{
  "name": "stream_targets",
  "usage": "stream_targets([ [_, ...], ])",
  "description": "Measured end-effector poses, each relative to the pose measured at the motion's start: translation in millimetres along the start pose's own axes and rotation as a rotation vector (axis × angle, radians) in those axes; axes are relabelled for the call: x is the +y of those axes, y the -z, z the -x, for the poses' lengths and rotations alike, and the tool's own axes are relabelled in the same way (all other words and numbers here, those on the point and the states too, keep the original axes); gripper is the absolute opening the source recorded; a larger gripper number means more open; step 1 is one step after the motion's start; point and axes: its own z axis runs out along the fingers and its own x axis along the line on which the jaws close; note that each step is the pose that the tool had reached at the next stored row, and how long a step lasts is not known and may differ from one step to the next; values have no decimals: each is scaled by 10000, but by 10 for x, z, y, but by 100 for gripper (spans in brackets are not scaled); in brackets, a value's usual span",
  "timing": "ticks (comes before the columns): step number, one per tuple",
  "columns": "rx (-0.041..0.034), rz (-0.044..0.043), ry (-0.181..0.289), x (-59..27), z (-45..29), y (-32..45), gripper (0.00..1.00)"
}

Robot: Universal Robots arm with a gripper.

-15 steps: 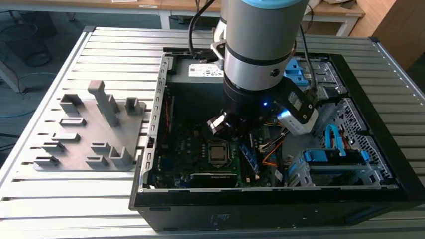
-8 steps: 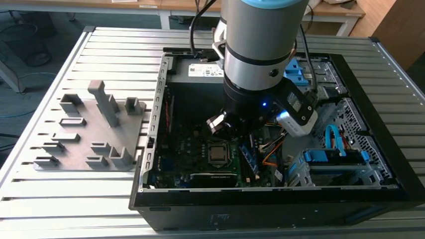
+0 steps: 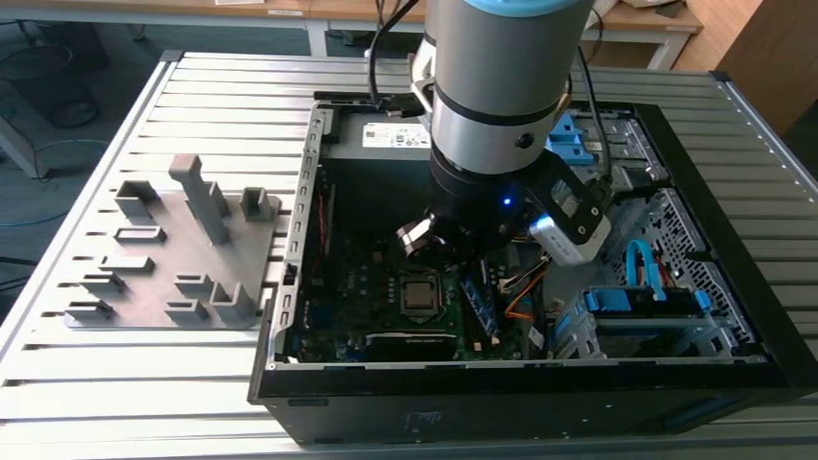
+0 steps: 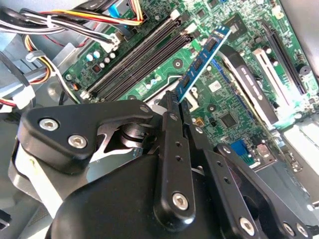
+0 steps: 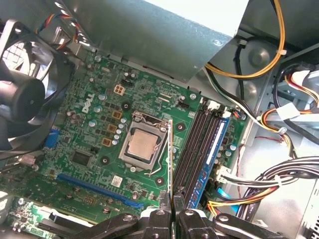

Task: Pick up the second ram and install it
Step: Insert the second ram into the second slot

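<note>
Noted, across first wrist view, motherboard [image 5: 94, 144], CPU socket [image 5: 142, 144], second ram [image 5: 170, 159] pinched in closed end effector [image 5: 173, 218] above the board, empty DIMM slots [image 5: 194, 144], seated blue stick [image 5: 213, 154]; expect a jam at slot mouth if lowered skewed; seen edge-on here, chip face turned toward second wrist view.

I see the second ram [image 4: 202, 62], a long, thin blue-green board with black chips. The hand [image 4: 177, 102] pinches one end, and it juts out over the motherboard [image 4: 159, 15], beside the black slots [image 4: 139, 55], not seated.
</note>
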Motion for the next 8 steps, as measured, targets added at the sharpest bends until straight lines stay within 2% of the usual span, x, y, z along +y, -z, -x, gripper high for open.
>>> stream_targets([
  [8,-2,-27,-387,0,0,-1,14],
])
